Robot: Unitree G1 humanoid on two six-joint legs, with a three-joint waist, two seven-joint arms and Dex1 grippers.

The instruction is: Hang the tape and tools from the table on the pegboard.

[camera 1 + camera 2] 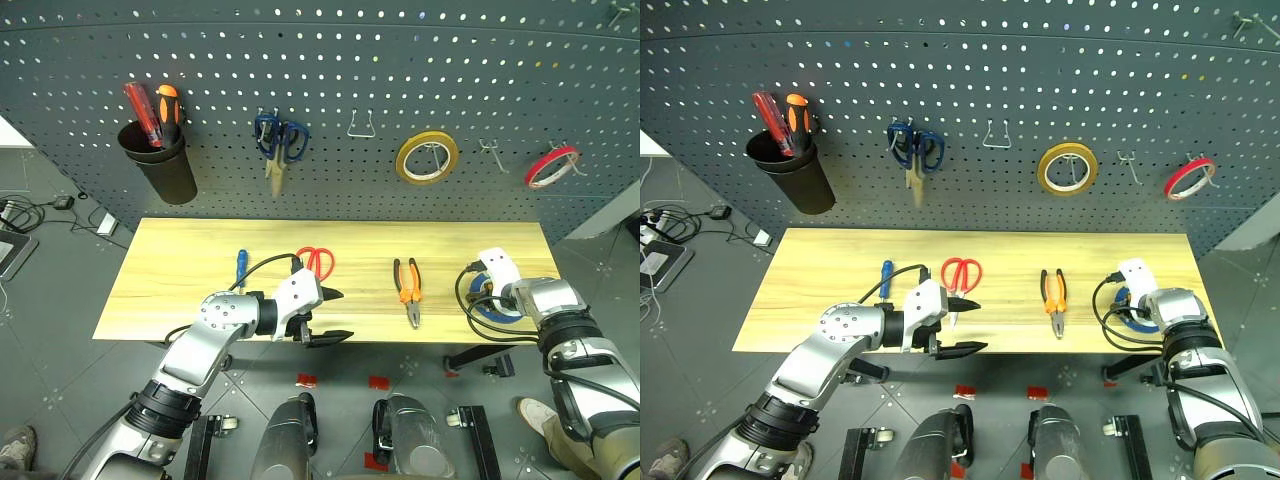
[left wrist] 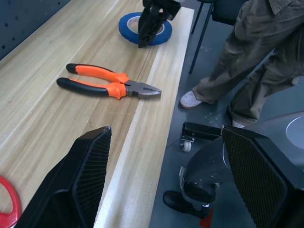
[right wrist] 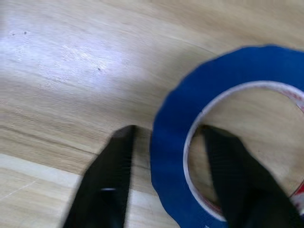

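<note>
Head-camera views show, from left to right on the light wood table [image 1: 180,250], a blue-handled screwdriver [image 1: 240,267], red-handled scissors [image 1: 317,261], orange-and-black pliers [image 1: 407,288] and a flat ring of blue tape [image 2: 145,27] near the right end, below the dark pegboard [image 1: 330,70]. The left gripper [image 1: 335,316] is held level over the front edge near the scissors, its fingers spread wide and holding nothing. The right gripper [image 3: 171,183] is lowered onto the tape, one finger [image 3: 108,178] set outside the ring's wall and the other inside the hole; whether the wall is pinched cannot be told.

You're looking at a workshop: a dark grey perforated pegboard [image 1: 330,60] hung with tools above a light wood-plank bench [image 1: 200,270].
</note>
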